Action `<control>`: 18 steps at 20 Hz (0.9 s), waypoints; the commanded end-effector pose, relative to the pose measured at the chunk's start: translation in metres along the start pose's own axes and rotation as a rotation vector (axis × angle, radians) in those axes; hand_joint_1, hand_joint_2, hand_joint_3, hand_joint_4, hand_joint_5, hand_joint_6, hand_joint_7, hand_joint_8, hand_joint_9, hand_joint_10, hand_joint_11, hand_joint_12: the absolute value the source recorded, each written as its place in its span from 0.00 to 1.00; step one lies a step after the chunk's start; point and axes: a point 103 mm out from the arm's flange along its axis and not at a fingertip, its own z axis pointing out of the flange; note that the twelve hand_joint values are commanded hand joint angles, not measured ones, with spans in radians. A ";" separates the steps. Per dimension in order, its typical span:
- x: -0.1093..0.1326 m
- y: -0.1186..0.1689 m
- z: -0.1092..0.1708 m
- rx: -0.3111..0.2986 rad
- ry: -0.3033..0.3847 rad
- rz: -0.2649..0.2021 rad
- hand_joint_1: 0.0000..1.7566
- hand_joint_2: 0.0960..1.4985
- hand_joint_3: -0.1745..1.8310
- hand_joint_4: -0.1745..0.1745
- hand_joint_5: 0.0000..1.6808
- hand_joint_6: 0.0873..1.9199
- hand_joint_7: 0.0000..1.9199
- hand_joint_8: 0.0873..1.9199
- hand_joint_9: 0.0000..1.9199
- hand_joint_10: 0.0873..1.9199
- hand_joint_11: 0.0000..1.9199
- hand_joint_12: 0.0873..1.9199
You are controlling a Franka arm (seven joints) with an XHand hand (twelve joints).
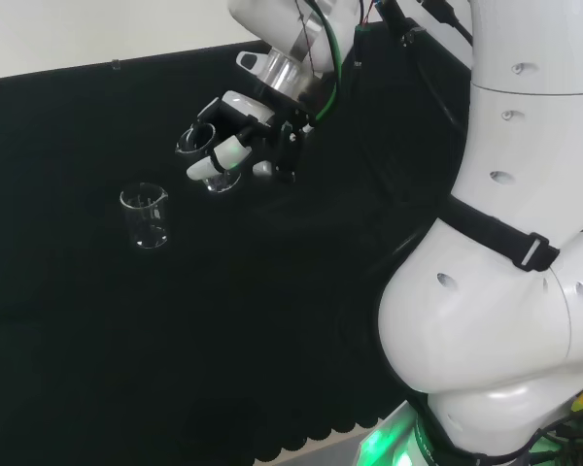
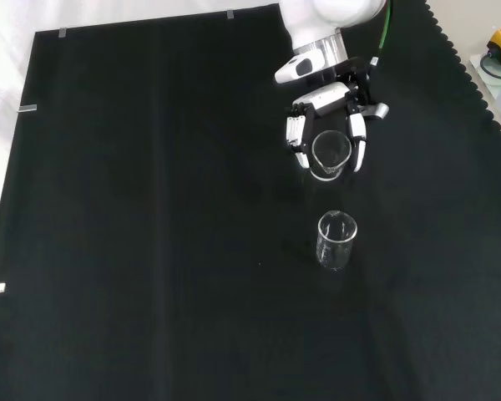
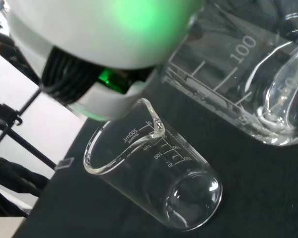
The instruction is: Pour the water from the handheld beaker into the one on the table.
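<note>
The hand (image 2: 330, 113) is curling its fingers around the held beaker (image 2: 330, 155) near the frame's top, just above the table beaker (image 2: 336, 240), and the pouring is not looking started yet.

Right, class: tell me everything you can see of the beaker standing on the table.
The beaker on the table is clear glass, cylindrical, with a rolled rim, a small pouring spout and printed graduation marks. It stands upright on the black cloth, apart from everything else. It looks empty, though clear water would be hard to spot. In the front view it stands just below the hand, which grips the other beaker.
</note>
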 end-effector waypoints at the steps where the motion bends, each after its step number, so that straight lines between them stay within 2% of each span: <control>1: 0.007 0.003 -0.001 0.021 -0.047 -0.012 0.81 0.43 0.33 0.00 0.79 0.20 0.78 0.15 0.68 0.17 0.60 0.42; 18: 0.031 0.010 0.016 0.151 -0.191 -0.037 0.81 0.42 0.34 0.00 0.80 0.20 0.79 0.15 0.69 0.16 0.60 0.43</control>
